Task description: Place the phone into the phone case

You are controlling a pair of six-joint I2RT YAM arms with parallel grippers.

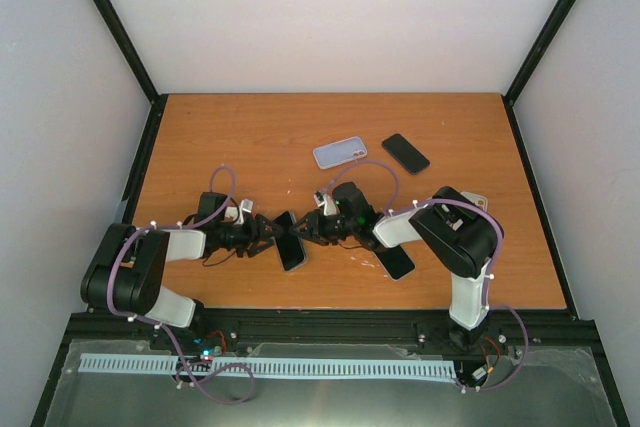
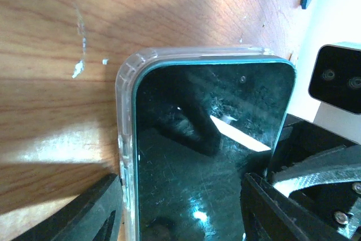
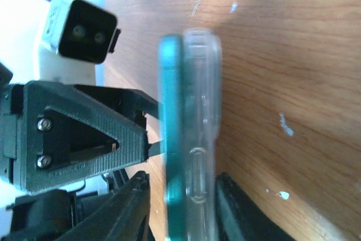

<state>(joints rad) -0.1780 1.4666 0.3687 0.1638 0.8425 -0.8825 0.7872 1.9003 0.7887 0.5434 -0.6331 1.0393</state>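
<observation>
**Phone and phone case, held by the left arm.** We see the phone [image 1: 291, 250] near the middle of the surface [image 1: 250, 137], toward its near edge, where the 2 grippers meet. From above, its dark screen faces up. Its long axis runs from far to near, with the near end angled slightly to the right. In the left wrist view the phone [image 2: 208, 150] lies inside the clear phone case [image 2: 125, 139], and 1 short end points away from that camera. Edge-on from the right wrist, the teal phone [image 3: 171, 111] stands slightly proud of the phone case [image 3: 202, 111], which is on the side nearer the surface. We cannot tell whether the pair touches the wood.

The left gripper [image 2: 180, 215] is part open across the width, 1 finger on each long edge. The right gripper [image 3: 180, 210] is closing on the thickness, with 1 finger on the phone side and 1 on the case side.

Both arms are folded low, with forearms reaching inward from either side. The left gripper [image 1: 265, 235] and right gripper [image 1: 308, 230] are almost touching.

Farther back lie a second clear case [image 1: 340, 152] and a black phone [image 1: 405, 153], side by side. Another dark phone [image 1: 397, 262] lies partly under the right arm.
</observation>
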